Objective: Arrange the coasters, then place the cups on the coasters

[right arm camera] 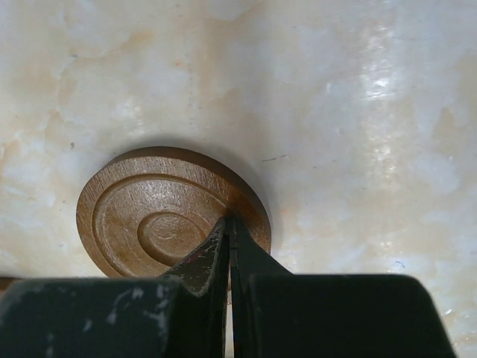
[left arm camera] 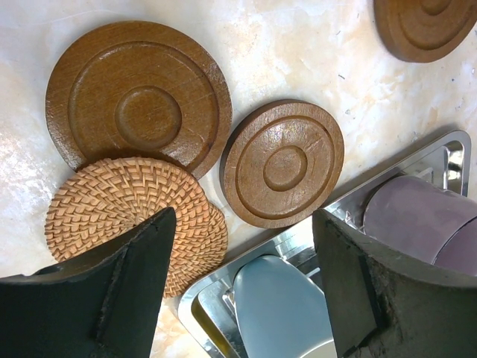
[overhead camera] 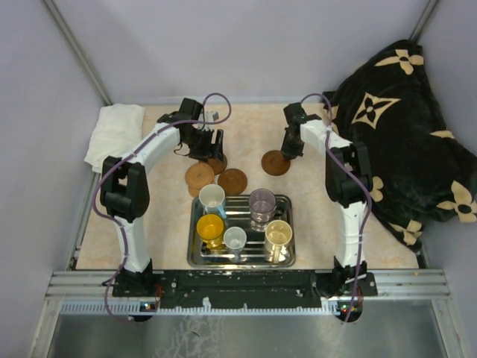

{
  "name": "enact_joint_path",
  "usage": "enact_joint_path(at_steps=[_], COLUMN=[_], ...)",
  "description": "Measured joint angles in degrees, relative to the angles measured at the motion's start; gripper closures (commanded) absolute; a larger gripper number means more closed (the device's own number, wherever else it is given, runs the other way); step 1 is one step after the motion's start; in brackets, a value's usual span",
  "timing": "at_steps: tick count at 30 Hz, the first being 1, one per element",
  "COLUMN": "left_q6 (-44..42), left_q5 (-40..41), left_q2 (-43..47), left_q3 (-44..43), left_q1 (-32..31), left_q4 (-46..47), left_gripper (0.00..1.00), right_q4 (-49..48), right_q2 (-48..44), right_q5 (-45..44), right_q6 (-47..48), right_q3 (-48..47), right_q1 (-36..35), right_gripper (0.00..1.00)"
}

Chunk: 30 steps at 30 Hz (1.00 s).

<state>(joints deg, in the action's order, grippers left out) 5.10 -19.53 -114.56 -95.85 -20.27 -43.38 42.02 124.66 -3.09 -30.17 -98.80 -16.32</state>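
Note:
Several brown wooden coasters lie beyond the tray: two side by side (overhead camera: pixel 200 176) (overhead camera: pixel 232 181), one (overhead camera: pixel 217 165) partly under my left gripper (overhead camera: pixel 207 149), one (overhead camera: pixel 276 162) to the right. My left gripper (left arm camera: pixel 244 220) hangs open and empty above a ringed coaster (left arm camera: pixel 283 162) and the tray's corner; a bigger coaster (left arm camera: pixel 138 97) and woven discs (left arm camera: pixel 127 209) lie left of it. My right gripper (right arm camera: pixel 227 221) is shut, its tips resting on the right coaster (right arm camera: pixel 149 216). The cups stand in the tray: light blue (overhead camera: pixel 212 198), purple (overhead camera: pixel 261 203), yellow (overhead camera: pixel 210 226), small grey-white (overhead camera: pixel 235 239), cream (overhead camera: pixel 278 235).
The steel tray (overhead camera: pixel 287 257) sits at the near middle between the arm bases. A folded white cloth (overhead camera: pixel 115 134) lies at the far left, and a black patterned blanket (overhead camera: pixel 402 127) fills the right side. Another wooden coaster's edge (left arm camera: pixel 425 26) shows in the left wrist view.

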Motion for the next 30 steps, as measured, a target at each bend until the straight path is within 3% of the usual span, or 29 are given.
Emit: enact_joint_path(at_steps=[19,30], left_q6=[-0.7,-1.5], left_q5=[0.1,1.1], left_q2=[-0.6,-1.3], left_q3=[-1.0,-2.4], left_q1=[0.0,0.0], left_q4=[-0.2,-0.3], left_gripper=[0.2,0.2], right_q4=[1.1,-4.1], right_q2=[-1.2,-8.0], right_q5=[-2.7,-4.6], right_q6=[-3.5,-5.2], right_q3=[1.6,12.6], right_q1=[9.1,9.3], right_gripper=[1.0,1.0])
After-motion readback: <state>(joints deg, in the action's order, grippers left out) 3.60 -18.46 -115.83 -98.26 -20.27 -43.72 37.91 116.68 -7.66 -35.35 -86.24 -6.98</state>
